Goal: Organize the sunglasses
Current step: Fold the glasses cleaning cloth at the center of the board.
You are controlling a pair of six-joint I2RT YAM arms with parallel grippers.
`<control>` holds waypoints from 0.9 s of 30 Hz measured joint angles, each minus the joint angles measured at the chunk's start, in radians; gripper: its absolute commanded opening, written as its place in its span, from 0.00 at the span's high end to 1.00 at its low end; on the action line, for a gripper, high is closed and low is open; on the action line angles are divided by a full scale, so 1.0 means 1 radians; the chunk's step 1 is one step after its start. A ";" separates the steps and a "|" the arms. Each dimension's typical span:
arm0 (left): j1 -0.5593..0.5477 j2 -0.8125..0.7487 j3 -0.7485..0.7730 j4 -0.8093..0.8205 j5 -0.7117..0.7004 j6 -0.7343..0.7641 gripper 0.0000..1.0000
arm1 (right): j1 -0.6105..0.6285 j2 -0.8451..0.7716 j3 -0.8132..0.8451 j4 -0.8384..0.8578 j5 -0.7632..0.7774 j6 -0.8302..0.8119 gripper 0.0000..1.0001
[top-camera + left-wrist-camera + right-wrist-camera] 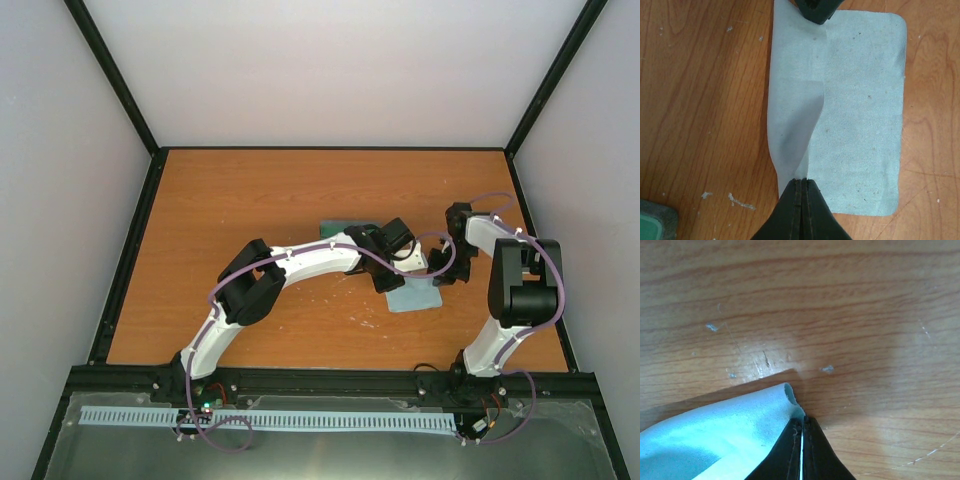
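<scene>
The sunglasses do not show in any view. A pale blue cloth [415, 296] lies on the wooden table between the two arms. In the left wrist view my left gripper [802, 181] is shut on the cloth's [860, 110] near edge, pinching up a ridge that runs to the far edge. My right gripper [815, 12] pinches that far edge. The right wrist view shows the right gripper [801, 422] shut on a curled corner of the cloth [715, 435], lifted a little off the wood. From above, the left gripper [392, 278] and right gripper [440, 270] face each other across the cloth.
A green case [335, 228] lies just behind the left wrist, partly hidden by the arm; its corner [655, 222] shows at the bottom left of the left wrist view. Black frame rails [130, 250] border the wooden table [250, 200].
</scene>
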 measured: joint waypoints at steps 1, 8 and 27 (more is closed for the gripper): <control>0.000 0.000 0.000 0.000 0.000 0.000 0.99 | 0.001 0.000 0.001 -0.001 0.000 0.000 0.97; 0.000 0.000 0.000 0.001 -0.004 0.000 0.99 | 0.004 -0.020 0.039 -0.024 0.005 0.004 0.97; 0.000 0.000 -0.003 0.003 -0.011 0.000 0.99 | 0.028 0.008 0.057 -0.042 0.015 0.004 0.80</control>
